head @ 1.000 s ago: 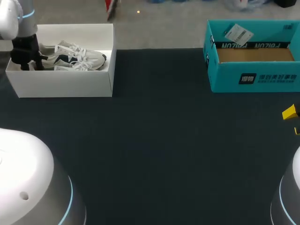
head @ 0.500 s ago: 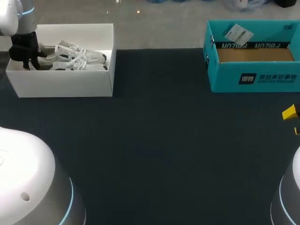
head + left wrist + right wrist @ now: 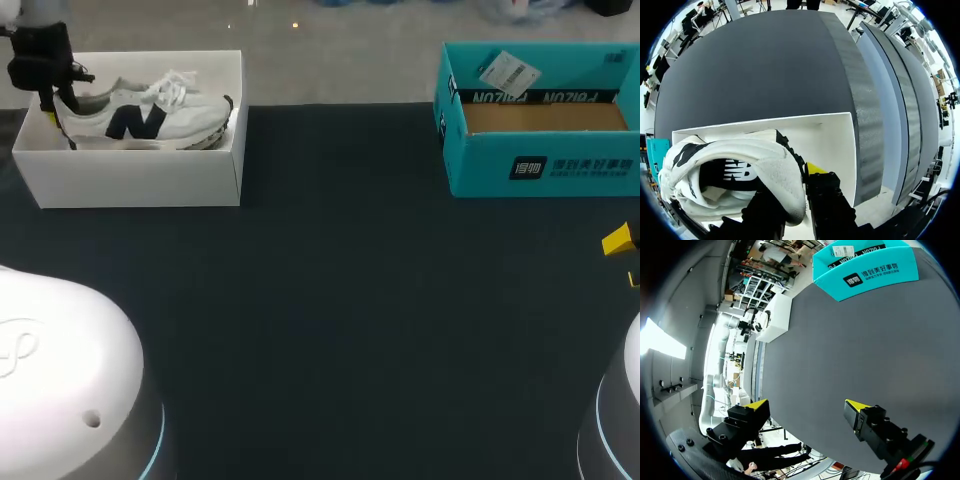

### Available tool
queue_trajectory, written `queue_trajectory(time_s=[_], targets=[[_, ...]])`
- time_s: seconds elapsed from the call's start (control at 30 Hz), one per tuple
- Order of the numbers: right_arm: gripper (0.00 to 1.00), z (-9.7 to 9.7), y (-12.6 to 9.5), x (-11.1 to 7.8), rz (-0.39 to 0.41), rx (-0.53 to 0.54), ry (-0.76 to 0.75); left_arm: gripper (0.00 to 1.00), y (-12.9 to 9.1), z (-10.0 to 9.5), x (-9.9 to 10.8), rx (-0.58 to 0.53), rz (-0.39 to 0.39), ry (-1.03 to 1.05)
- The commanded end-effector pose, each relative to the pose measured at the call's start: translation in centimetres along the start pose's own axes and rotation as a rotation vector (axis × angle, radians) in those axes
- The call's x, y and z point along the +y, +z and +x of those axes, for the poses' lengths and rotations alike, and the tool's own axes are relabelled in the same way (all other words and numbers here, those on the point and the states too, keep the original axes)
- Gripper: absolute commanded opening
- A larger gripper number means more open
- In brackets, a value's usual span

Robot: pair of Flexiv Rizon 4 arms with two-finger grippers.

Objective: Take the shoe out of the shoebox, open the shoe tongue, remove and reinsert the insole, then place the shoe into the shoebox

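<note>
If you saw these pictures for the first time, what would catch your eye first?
The white shoe, gripped at its heel by the left gripper over the white shoebox at the table's far left. Next, the open teal box at the far right, and the right gripper hanging open over the dark table.

table (image 3: 340,300): dark grey, matte top.
teal box (image 3: 540,160): open-topped cardboard, standing at the table's far right corner, its brown floor showing inside.
white tag (image 3: 508,72): tilted, against the teal box's far inner wall, near its left end.
</note>
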State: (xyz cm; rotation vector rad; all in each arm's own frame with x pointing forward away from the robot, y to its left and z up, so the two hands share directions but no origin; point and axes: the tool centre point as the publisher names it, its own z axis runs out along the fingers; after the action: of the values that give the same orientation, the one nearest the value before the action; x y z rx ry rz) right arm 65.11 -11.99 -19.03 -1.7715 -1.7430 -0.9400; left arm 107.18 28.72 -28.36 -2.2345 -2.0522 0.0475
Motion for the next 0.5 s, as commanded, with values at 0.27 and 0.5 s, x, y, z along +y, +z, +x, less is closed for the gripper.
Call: queue_trajectory(time_s=[0.27,0.5], targets=[[1.00,0.0,0.0,-0.2,-0.002,-0.002,0.000,0.00,-6.4,-0.7,-4.9,0.007,-0.070,0.035],[1.00,0.0,0.0,-0.2,-0.002,-0.002,0.000,0.00,-8.3,-2.2,-7.0,0.019,-0.111,0.046]])
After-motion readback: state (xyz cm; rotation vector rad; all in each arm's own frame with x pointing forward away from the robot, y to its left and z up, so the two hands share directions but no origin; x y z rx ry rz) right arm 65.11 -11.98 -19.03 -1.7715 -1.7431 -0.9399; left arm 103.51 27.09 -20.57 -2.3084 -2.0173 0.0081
